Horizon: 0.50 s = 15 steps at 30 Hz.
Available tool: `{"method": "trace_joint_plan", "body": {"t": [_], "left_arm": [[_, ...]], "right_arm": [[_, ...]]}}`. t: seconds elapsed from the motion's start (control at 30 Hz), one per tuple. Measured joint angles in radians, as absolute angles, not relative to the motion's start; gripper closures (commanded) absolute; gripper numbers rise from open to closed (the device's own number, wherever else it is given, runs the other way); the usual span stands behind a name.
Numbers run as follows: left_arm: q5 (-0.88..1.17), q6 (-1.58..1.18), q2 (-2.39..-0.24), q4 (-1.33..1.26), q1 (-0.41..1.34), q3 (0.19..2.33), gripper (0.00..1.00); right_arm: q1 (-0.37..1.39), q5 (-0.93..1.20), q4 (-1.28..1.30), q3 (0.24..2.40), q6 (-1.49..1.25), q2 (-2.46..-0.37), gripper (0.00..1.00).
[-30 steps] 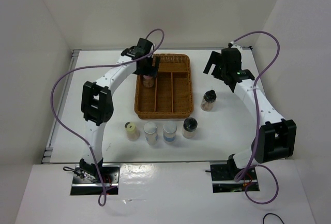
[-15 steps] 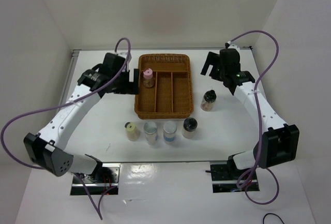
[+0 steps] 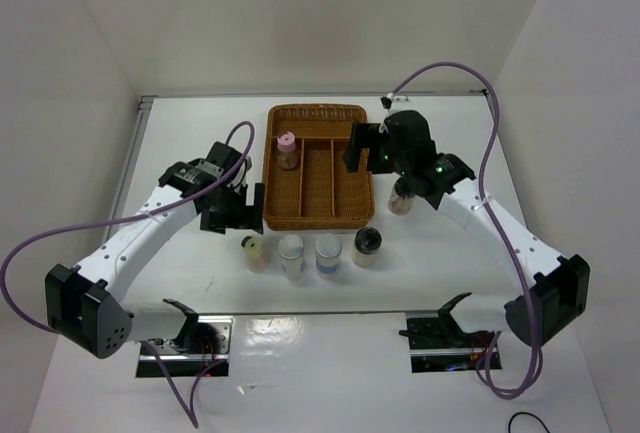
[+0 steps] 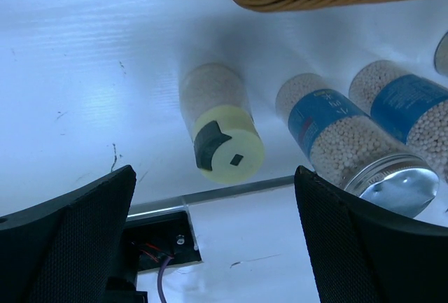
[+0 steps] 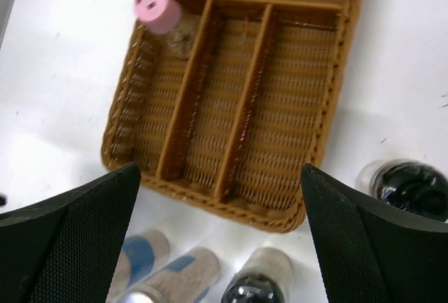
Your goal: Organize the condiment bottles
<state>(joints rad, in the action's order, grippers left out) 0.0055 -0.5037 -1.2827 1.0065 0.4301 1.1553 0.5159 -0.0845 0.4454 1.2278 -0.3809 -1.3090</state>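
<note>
White walls close in a white table [image 3: 180, 143], with a brown wicker divided tray [image 3: 300, 224] at its far middle. One small clear jar with a pink lid [image 3: 287, 150] stands in the far end of the tray's left compartment.

Along the tray's near edge runs a row of four more:
- a yellow-lidded jar [image 3: 256, 252]
- two silver-lidded jars with blue labels [image 3: 291, 256] [image 3: 328, 254]
- a black-lidded jar [image 3: 367, 247]

A second black-lidded jar [image 3: 400, 201] sits off the tray's right edge, partly under the right arm. All the jars stand upright, long axis vertical and lids up.

The left gripper [image 4: 213, 170] hangs over the yellow-lidded jar, jaws spread wide and holding nothing. The right gripper [image 5: 220, 166] is above the tray's right side, equally wide and empty.

Judging by this, the step in hand is fetching the second jar, probably the yellow one. The next move calls for a descent that straddles its body. The inner finger must slip into the narrow gap beside the neighbouring silver-lidded jar before the jaws close.
</note>
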Motion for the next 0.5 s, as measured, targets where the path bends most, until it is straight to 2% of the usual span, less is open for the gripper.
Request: {"method": "trace_joint_plan", "body": {"t": [0.23,0.5], "left_arm": [[0.027,-0.505,-1.282,0.992,0.479,1.117,0.00],[0.010,-0.510,-1.330,0.971,0.514,1.088,0.04]], "right_arm": [[0.580,-0.147,0.454,1.185,-0.387,-1.195,0.01],[0.575,-0.257,0.503,1.176,-0.457,-1.180,0.01]]}}
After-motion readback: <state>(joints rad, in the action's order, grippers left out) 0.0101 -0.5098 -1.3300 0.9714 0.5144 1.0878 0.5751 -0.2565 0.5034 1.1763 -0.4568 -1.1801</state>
